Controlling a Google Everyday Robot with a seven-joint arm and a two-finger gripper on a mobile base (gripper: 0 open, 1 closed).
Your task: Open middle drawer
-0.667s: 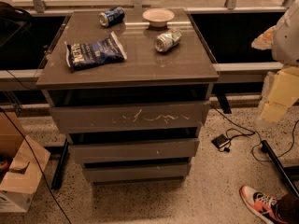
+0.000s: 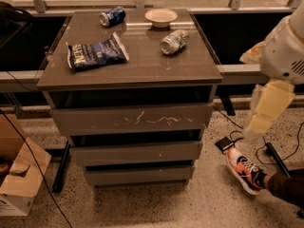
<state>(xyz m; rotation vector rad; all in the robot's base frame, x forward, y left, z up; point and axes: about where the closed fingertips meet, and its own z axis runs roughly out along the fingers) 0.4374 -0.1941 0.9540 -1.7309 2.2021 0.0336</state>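
At the lower left of the frame a cardboard box [image 2: 21,175] sits on the speckled floor, with thin dark cables running past it. Just right of it stands the grey-brown table [image 2: 142,65], which fills the middle of the frame and has three drawer fronts below its top.

On the left part of the top lies a dark blue snack bag [image 2: 96,52], flat and slightly crumpled. Behind it, near the back edge, a blue can [image 2: 112,16] lies on its side. Right of that, also at the back, a pale shallow bowl [image 2: 161,16] stands upright. A silver can [image 2: 174,41] lies on its side in front of the bowl, apart from it.

Below the top, the tall upper drawer [image 2: 95,122] carries white scratch marks. The middle drawer [image 2: 137,153] sits directly under it in the lower centre of the frame, a plain flat front with a dark gap above it. The lower drawer [image 2: 138,175] is beneath, a little narrower.

Right of the table, a small black device [image 2: 224,143] lies on the floor by a cable, and a pink-and-white shoe [image 2: 243,169] is just beside it.

At the right edge the white arm [image 2: 285,46] reaches down, and the cream gripper [image 2: 266,109] hangs beside the table higher than its top, well apart from the middle drawer. It is wide open.
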